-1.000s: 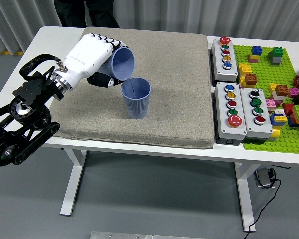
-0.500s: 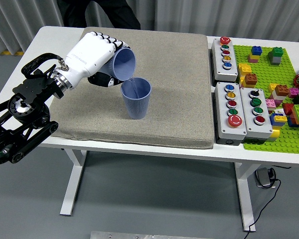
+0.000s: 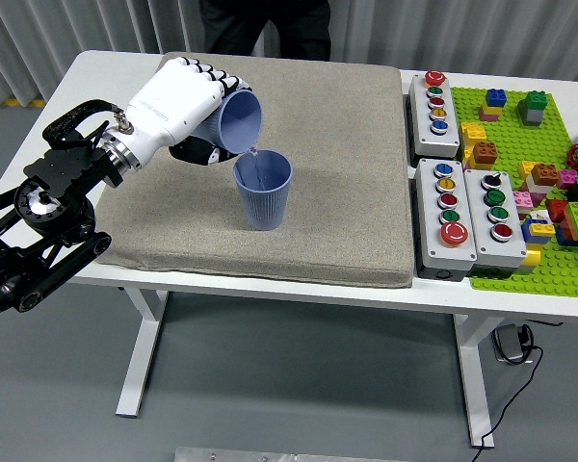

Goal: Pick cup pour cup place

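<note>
My left hand (image 3: 197, 115), white with black finger joints, is shut on a blue ribbed cup (image 3: 239, 121) tipped on its side, mouth facing right and down. Its lip hangs just above the rim of a second blue ribbed cup (image 3: 263, 191) that stands upright on the grey mat (image 3: 347, 144). A thin stream runs from the tilted cup into the upright one. The right hand is out of view.
Three grey button boxes (image 3: 436, 101) (image 3: 472, 214) lie right of the mat. A green baseplate (image 3: 539, 183) with several coloured bricks fills the far right. A person in dark clothes (image 3: 265, 24) stands at the far edge of the white table (image 3: 96, 72).
The tilted cup has barely shifted and keeps pouring. My left arm has drifted slightly up. The person at the far side has moved to the right.
</note>
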You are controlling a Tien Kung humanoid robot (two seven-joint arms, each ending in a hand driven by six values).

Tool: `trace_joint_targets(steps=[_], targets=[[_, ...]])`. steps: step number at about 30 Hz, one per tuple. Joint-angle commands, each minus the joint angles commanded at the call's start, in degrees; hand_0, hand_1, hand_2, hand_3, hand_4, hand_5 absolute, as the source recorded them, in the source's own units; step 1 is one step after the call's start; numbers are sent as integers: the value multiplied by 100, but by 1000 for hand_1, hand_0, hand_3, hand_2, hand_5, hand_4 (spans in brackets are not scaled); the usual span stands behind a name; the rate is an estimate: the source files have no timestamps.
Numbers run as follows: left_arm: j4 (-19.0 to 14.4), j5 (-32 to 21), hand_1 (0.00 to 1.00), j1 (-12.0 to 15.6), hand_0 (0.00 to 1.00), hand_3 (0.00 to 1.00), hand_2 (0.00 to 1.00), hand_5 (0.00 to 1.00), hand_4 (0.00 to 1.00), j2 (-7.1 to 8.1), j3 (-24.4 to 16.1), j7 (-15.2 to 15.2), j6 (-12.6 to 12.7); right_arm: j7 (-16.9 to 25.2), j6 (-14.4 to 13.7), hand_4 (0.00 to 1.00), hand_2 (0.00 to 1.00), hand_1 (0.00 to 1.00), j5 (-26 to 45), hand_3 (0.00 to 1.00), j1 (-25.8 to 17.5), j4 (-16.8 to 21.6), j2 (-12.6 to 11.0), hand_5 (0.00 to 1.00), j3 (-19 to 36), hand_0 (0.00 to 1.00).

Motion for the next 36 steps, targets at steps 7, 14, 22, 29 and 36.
trace_joint_targets(steps=[7, 14, 22, 29, 36], targets=[[-31, 0, 490, -77, 489, 555, 535, 217, 843, 71, 119, 43, -9, 8, -2, 64, 637, 691, 13, 601, -4, -3, -6, 417, -4, 701], [-46, 0, 490, -148, 490, 554, 535, 217, 844, 133, 273, 130, 4, 10, -8, 63, 637, 691, 29, 601, -11, -4, -7, 417, -10, 701], [-63, 0, 491, -166, 490, 551, 534, 218, 843, 170, 315, 238, 33, 10, -11, 63, 637, 691, 52, 602, -3, -5, -15, 418, -26, 701], [-107, 0, 491, -262, 492, 551, 534, 218, 842, 230, 460, 290, 5, 7, -9, 63, 636, 692, 56, 601, -4, -5, -17, 418, -33, 701], [-123, 0, 491, -346, 491, 551, 534, 219, 843, 254, 591, 352, 15, 10, -13, 63, 636, 692, 75, 601, -10, -6, -16, 417, -44, 701]])
